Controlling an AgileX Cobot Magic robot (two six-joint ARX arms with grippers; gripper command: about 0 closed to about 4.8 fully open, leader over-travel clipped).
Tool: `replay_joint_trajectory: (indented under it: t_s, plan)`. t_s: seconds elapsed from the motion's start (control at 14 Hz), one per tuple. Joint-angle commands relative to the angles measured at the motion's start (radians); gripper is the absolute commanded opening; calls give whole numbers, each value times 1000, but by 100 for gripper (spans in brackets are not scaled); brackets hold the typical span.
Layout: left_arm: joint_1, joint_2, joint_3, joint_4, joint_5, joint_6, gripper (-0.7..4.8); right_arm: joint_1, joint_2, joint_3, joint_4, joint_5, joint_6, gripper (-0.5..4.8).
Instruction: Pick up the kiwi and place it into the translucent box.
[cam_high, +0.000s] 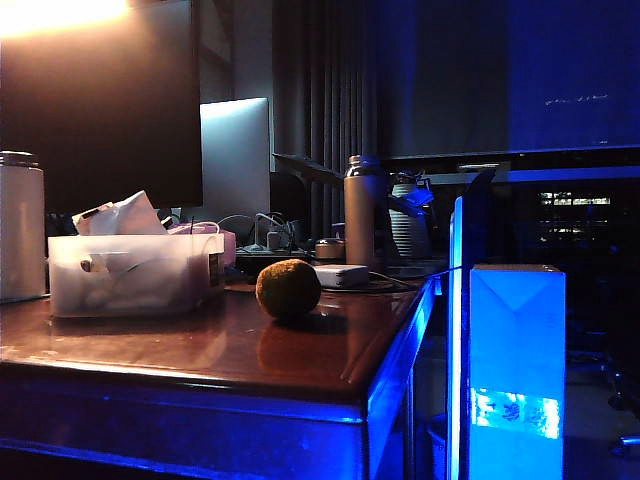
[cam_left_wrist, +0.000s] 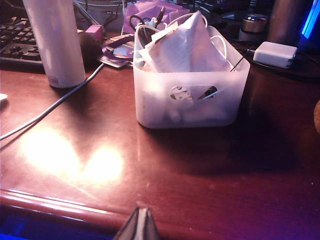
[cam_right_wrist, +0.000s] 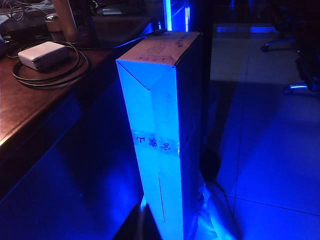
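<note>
**Kiwi on desk, box alongside, both arms parked**

Sitting dim under blue light: dark red wooden desk (cam_high: 150, 350), glossy, edge nearest the exterior camera.

Nearest, off the desk: glowing blue carton (cam_right_wrist: 160, 130) standing upright on the floor beside the desk's right edge. Looking past it from low down: right gripper (cam_right_wrist: 145, 222), fingertips meeting in a closed point, holding nothing, well apart from the fruit.

At the desk's near edge: left gripper (cam_left_wrist: 140, 225), tips pressed together the same way, carrying nothing, facing the box across bare wood.

Resting mid-desk: kiwi (cam_high: 288, 288), brown and dull, lying free on the wood just right of the box, apart from it. Showing in the left wrist view only as a sliver at the picture's margin.

Standing left of the fruit: translucent box (cam_high: 135, 272), frosted, top uncovered, crumpled white paper (cam_left_wrist: 185, 45) and cables rising above the rim.

Beyond: tall white cylinder (cam_high: 20, 228) at the far left, white power adapter (cam_high: 342, 275), metal flask (cam_high: 364, 210), dark monitor (cam_high: 100, 100).

Step in hand, judging by the layout: none begun; reach still pending.

Next move calling for: jaws spreading, one arm travelling to the kiwi, descending over it, closing around its middle; then lifting clear of the rim, picking a gap beside the paper.
</note>
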Motion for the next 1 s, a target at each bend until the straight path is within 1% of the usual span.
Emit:
replay_joint_trajectory:
  t_s: [0.07,0.36,0.43,0.5,0.57,0.64,0.71,0.78,0.85,0.93,1.0]
  plan:
    - [0,1,-5,-19,2,-3,-2,0,-1,-4,9,0,4,-5]
    - [0,1,-4,-18,0,-9,-3,0,-1,-4,19,0,4,-5]
    - [0,1,-3,2,-1,-68,-3,1,-1,-1,46,0,4,-5]
    - [0,1,13,37,-1,-214,-3,1,-1,12,111,0,17,-5]
    - [1,2,64,36,-9,-341,-3,1,-1,61,171,5,59,-5]
    - [1,2,124,35,-8,-396,-3,1,-1,135,190,37,77,-5]
    - [1,9,188,35,-9,-412,-3,1,0,211,189,89,77,-5]
    - [3,42,270,29,-35,-412,-3,0,18,288,188,154,77,-5]
    - [6,141,392,29,-46,-411,-3,0,76,379,202,183,84,-5]
    - [6,255,500,25,-29,-389,-3,1,146,444,235,162,88,-5]
    - [6,385,617,2,14,-337,-3,1,215,500,246,117,93,-5]
